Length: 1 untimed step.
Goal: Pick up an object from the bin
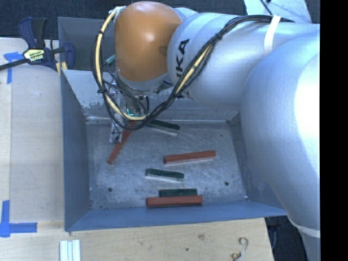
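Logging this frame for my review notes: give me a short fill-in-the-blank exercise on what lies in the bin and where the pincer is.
1. The bin holds ___ red-brown sticks in all.
2. The pincer hangs by the upper end of the tilted stick, whose colour is ___.
3. By the near wall lies the front stick, red-brown; the slim stick just behind it is dark ___.
Missing words: three; red-brown; green.
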Available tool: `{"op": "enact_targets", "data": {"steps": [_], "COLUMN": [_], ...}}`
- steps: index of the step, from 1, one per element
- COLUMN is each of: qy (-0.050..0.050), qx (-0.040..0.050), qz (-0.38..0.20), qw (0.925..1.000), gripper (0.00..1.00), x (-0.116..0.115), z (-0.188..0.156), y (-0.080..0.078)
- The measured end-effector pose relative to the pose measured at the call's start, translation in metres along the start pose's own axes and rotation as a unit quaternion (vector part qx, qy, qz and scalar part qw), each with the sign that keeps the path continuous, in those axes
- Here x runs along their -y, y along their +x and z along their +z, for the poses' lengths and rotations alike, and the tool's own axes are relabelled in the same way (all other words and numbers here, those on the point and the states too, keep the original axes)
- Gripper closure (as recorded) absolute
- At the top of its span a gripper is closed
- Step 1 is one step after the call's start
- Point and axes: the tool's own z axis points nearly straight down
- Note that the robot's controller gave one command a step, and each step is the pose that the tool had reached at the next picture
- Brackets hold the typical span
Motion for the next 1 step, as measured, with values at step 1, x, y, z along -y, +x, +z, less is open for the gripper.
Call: {"op": "enact_targets", "data": {"steps": [1], "qy": [0.0], "qx": [0.0035], "qz": [-0.215], "qw": [0.9766], "gripper": [0.0], "x": [0.0518], "z": [0.1141], "y": [-0.0061]}}
